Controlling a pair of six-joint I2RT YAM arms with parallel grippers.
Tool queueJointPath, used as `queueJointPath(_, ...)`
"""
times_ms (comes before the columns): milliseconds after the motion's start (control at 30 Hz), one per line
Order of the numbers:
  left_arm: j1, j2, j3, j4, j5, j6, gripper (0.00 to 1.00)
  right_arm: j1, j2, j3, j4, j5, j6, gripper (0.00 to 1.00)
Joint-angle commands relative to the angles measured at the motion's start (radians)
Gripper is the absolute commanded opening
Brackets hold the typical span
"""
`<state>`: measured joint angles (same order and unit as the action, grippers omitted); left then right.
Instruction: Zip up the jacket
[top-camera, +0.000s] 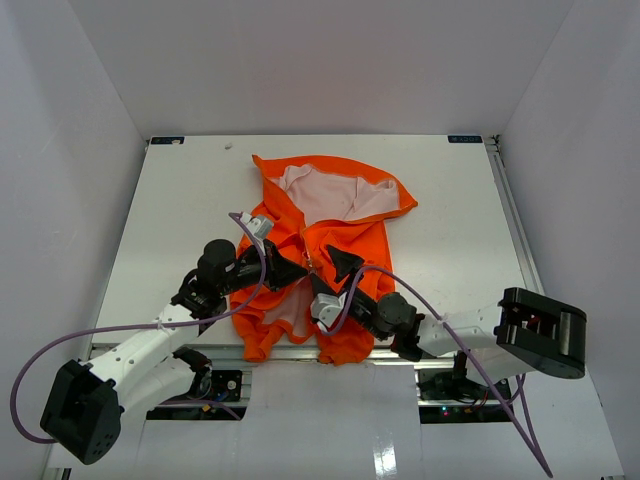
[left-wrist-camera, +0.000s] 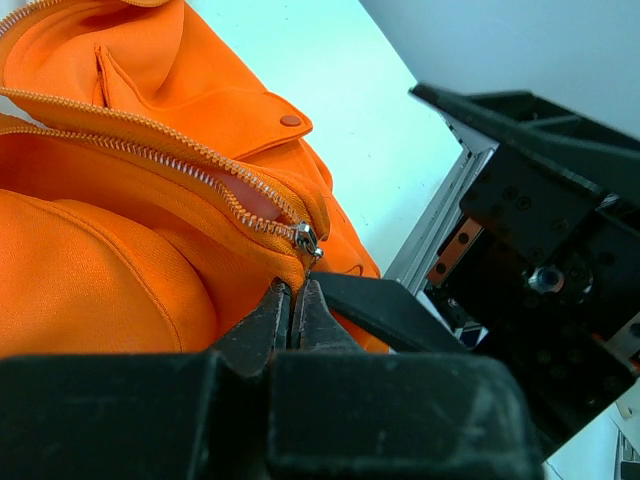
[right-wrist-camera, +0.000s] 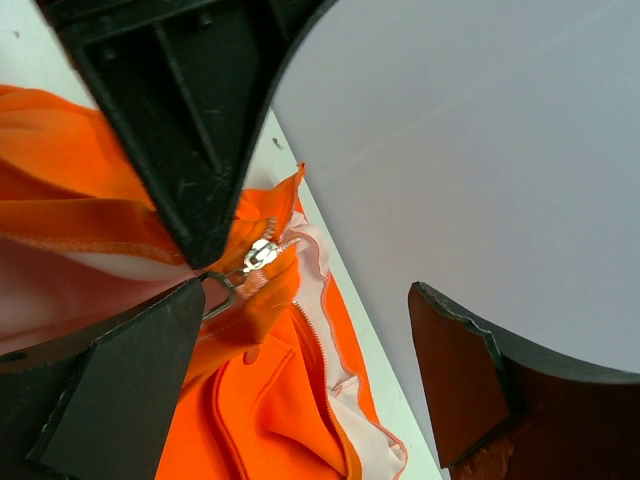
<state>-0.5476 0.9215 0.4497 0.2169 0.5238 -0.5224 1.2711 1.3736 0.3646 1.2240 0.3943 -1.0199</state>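
Worktop: white and flat, walled in by pale panels on three sides; both arm bases sit at its near edge.
Jacket: bright orange, lying front-up in the middle of the worktop. Its hem reaches the near edge between the two arms and its collar end points to the far side.
Left arm: white links with a black wrist, reaching in from the near left to the jacket's middle; a purple cable loops off it.
Right arm: reaches in low from the near right, its wrist lying over the jacket's lower right part.
Lining: pale pink-white, exposed where the collar end lies open.
Left end effector: fingers pressed together, their tips against the orange fabric just under the zipper slider. Whether the pull ring is pinched between them I cannot tell.
Right end effector: fingers spread wide with nothing between them. One finger lies against the jacket beside the pull ring, the other stands clear in the air.
Zipper teeth: two orange rows that part on the collar side of the slider, with pink lining showing in the gap.
Snap button: orange, on a flap beside the zipper.
Zipper slider: small, silver metal, about midway along the front.
Pull ring: thin wire loop hanging from the slider, right at the left end effector's tip.
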Motion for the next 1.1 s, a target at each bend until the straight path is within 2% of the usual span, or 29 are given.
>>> queueJointPath(0,0.006,-0.006,0.034,0.015,0.019,-0.008,0.0,0.025,0.035,-0.015,0.166,0.046,-0.039,0.89)
queueJointPath(233,0.008,-0.008,0.037,0.016,0.019,-0.01,0.0,0.041,0.052,-0.023,0.174,0.059,-0.029,0.89)
queueJointPath(433,0.011,-0.013,0.032,0.021,0.027,-0.018,0.0,0.048,0.128,0.007,0.218,0.078,-0.068,0.89)
queueJointPath(567,0.012,-0.015,0.034,0.021,0.03,-0.019,0.0,0.054,0.175,0.01,0.284,0.108,-0.096,0.89)
queueJointPath(700,0.012,-0.013,0.032,0.022,0.035,-0.022,0.0,0.056,0.223,0.02,0.423,0.153,-0.143,0.89)
queueJointPath(1067,0.012,-0.017,0.033,0.013,0.028,-0.021,0.0,0.056,0.235,0.077,0.411,0.131,-0.119,0.87)
